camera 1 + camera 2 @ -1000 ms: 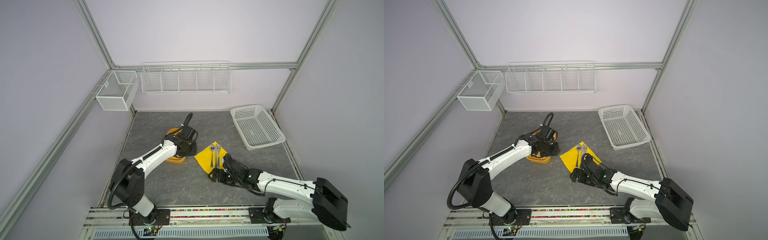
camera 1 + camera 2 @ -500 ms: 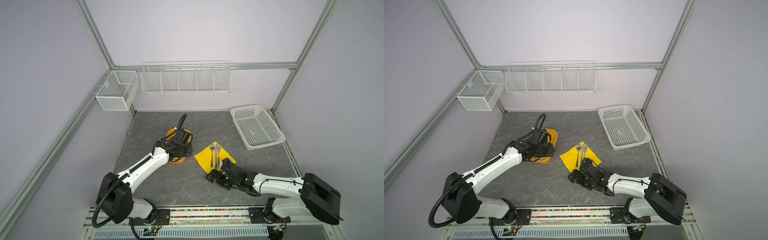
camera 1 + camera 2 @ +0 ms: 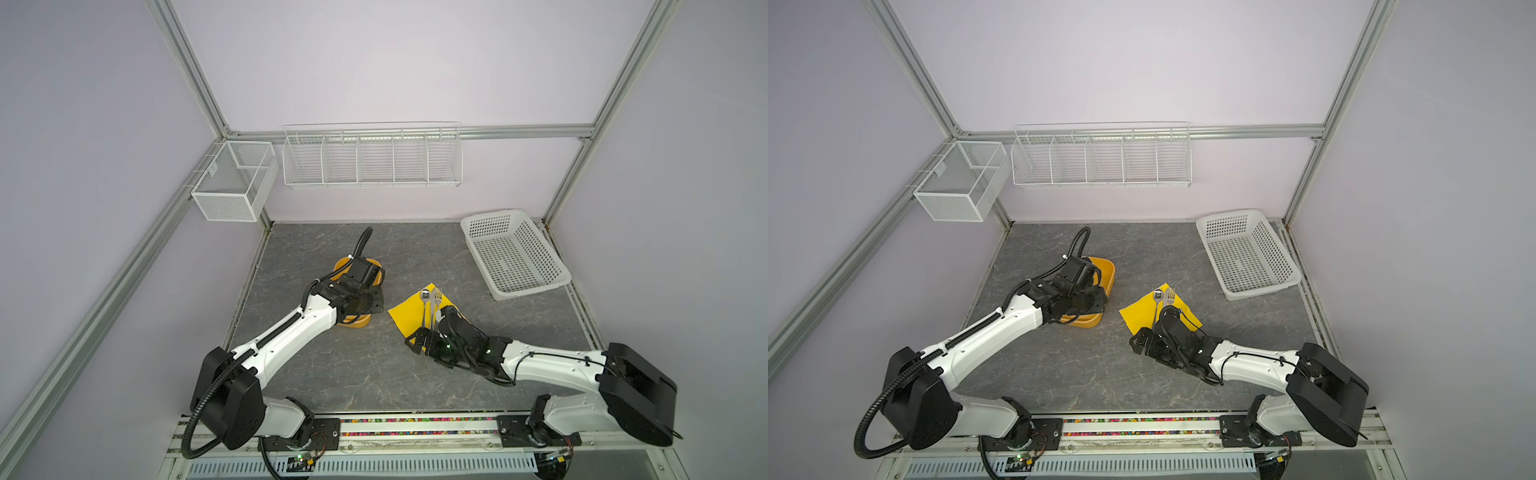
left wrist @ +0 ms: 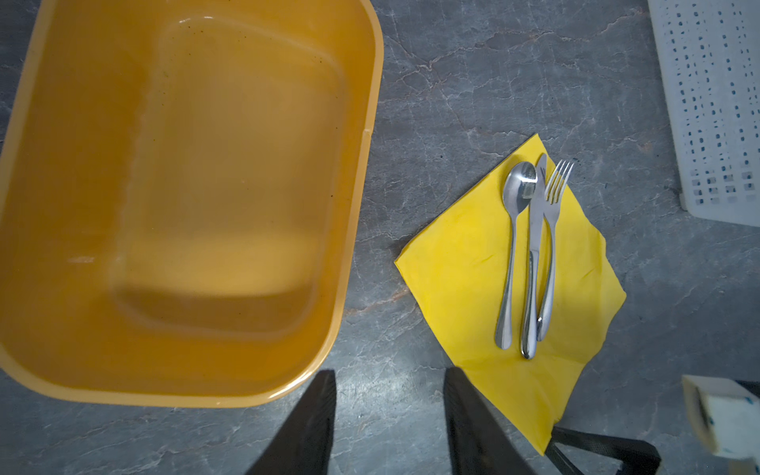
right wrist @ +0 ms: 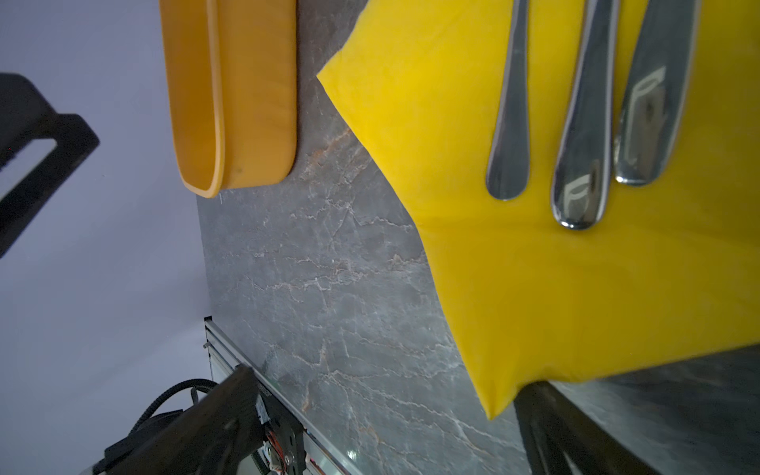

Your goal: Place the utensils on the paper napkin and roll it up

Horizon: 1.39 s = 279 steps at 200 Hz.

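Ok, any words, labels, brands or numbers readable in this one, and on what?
No readable text anywhere.
Small tag on the mesh box: too small to read.
Handles of the cutlery: only reflections, no brand mark seen.

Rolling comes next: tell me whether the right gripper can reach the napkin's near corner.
Probably yes: the right gripper is open at that corner of the yellow paper napkin, nothing between.

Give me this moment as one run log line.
utensils on paper napkin, unrolled | left gripper open, empty | right gripper open at napkin corner
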Each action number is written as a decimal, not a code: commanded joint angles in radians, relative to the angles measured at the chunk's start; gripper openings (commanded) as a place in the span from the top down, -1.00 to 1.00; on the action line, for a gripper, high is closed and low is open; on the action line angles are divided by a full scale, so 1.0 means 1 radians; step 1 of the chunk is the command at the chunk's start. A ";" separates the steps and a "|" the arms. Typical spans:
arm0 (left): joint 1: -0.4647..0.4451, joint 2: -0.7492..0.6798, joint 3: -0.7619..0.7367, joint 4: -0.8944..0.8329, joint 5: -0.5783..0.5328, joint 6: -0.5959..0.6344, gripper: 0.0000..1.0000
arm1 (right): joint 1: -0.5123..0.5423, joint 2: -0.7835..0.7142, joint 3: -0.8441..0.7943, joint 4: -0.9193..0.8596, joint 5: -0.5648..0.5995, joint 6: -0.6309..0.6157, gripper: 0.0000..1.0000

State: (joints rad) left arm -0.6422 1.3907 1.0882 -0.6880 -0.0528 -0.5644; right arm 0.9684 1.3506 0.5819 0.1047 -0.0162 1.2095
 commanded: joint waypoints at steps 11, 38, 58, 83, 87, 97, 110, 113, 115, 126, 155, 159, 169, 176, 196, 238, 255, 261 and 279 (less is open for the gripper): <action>0.002 -0.015 0.035 -0.011 -0.008 -0.002 0.11 | -0.022 0.025 0.010 0.025 0.016 -0.018 -0.97; 0.003 0.000 0.032 0.014 0.048 0.022 0.11 | -0.048 0.030 0.020 0.024 0.016 -0.041 -0.95; 0.003 0.022 0.032 0.023 0.093 0.030 0.11 | -0.072 0.031 0.031 0.013 0.002 -0.060 -0.93; 0.003 0.044 0.016 0.051 0.161 0.025 0.13 | -0.106 0.025 0.039 0.003 -0.006 -0.086 -0.92; 0.003 0.047 0.011 0.058 0.178 0.025 0.14 | -0.111 0.025 0.039 0.003 -0.010 -0.088 -0.92; 0.003 0.058 -0.003 0.077 0.226 0.026 0.16 | -0.122 0.024 0.045 0.002 -0.016 -0.095 -0.91; 0.001 0.072 -0.029 0.112 0.300 0.012 0.19 | -0.133 0.028 0.050 0.001 -0.019 -0.100 -0.90; 0.001 0.075 -0.036 0.121 0.317 0.007 0.20 | -0.136 0.028 0.050 0.004 -0.022 -0.100 -0.90; 0.001 0.077 -0.040 0.127 0.329 0.004 0.20 | -0.139 0.028 0.051 0.005 -0.023 -0.100 -0.90; -0.003 0.086 -0.069 0.159 0.377 -0.018 0.21 | -0.146 0.031 0.052 0.017 -0.024 -0.101 -0.90; -0.028 0.119 -0.121 0.209 0.447 -0.055 0.28 | -0.161 0.038 0.055 0.030 -0.043 -0.101 -0.90; -0.034 0.125 -0.122 0.212 0.457 -0.057 0.29 | -0.162 0.039 0.054 0.031 -0.044 -0.101 -0.90; -0.056 0.143 -0.124 0.216 0.472 -0.059 0.30 | -0.164 0.036 0.049 0.038 -0.042 -0.098 -0.90; -0.075 0.160 -0.121 0.219 0.480 -0.058 0.32 | -0.166 0.031 0.045 0.044 -0.041 -0.096 -0.90; -0.132 0.210 -0.104 0.237 0.479 -0.080 0.39 | -0.174 0.026 0.045 0.039 -0.040 -0.096 -0.90; -0.155 0.305 -0.114 0.380 0.516 -0.196 0.48 | -0.183 0.012 0.035 0.017 -0.040 -0.080 -0.90; -0.157 0.337 -0.099 0.396 0.483 -0.217 0.49 | -0.184 -0.010 0.025 0.008 -0.033 -0.079 -0.89; -0.156 0.344 -0.094 0.394 0.463 -0.225 0.50 | -0.187 -0.022 0.023 -0.005 -0.029 -0.083 -0.89; -0.155 0.360 -0.086 0.423 0.439 -0.239 0.50 | -0.189 -0.065 0.026 -0.072 -0.008 -0.104 -0.87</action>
State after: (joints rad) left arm -0.7986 1.7294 0.9707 -0.3370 0.4232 -0.7528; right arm 0.7876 1.3510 0.6170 0.1055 -0.0486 1.1137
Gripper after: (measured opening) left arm 0.252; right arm 0.941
